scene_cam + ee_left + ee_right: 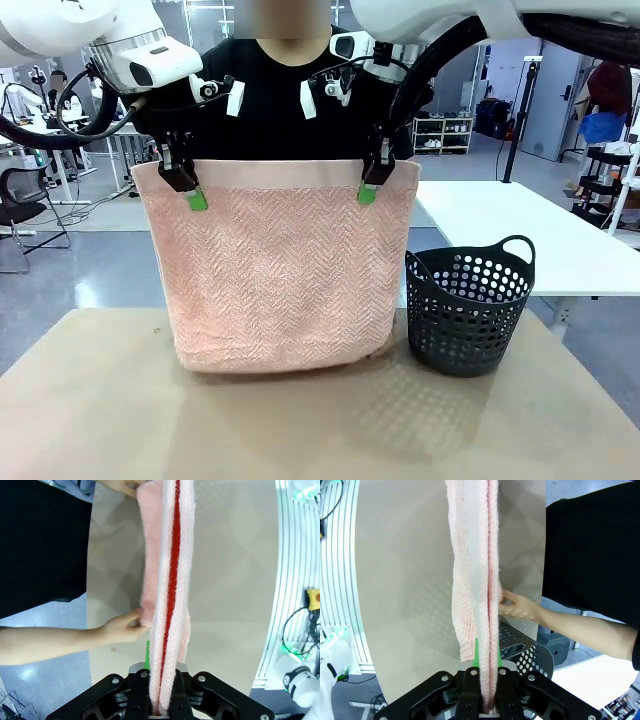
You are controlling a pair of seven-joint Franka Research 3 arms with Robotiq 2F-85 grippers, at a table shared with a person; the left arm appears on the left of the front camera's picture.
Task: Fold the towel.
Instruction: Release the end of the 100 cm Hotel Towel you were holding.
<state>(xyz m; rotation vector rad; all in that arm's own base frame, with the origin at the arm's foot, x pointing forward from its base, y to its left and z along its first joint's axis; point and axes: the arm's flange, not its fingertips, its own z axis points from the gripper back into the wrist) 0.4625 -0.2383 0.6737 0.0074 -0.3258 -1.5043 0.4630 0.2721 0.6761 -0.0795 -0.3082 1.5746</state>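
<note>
The towel [275, 270] hangs clamped beneath the left claw [196, 198] and right claw [368, 192].

The light is bright and even, and it comes from above. In the front view the towel [280, 280] throws a soft shadow on the near tabletop [100, 400], and the basket [470, 310] leaves a faint dotted one. Both wrist views bend straight lines at their edges, and the towel's fibres close to the lens look soft.

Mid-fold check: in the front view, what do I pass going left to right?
In order: left gripper shut on the towel → right gripper shut on its top edge too → dark basket.
</note>
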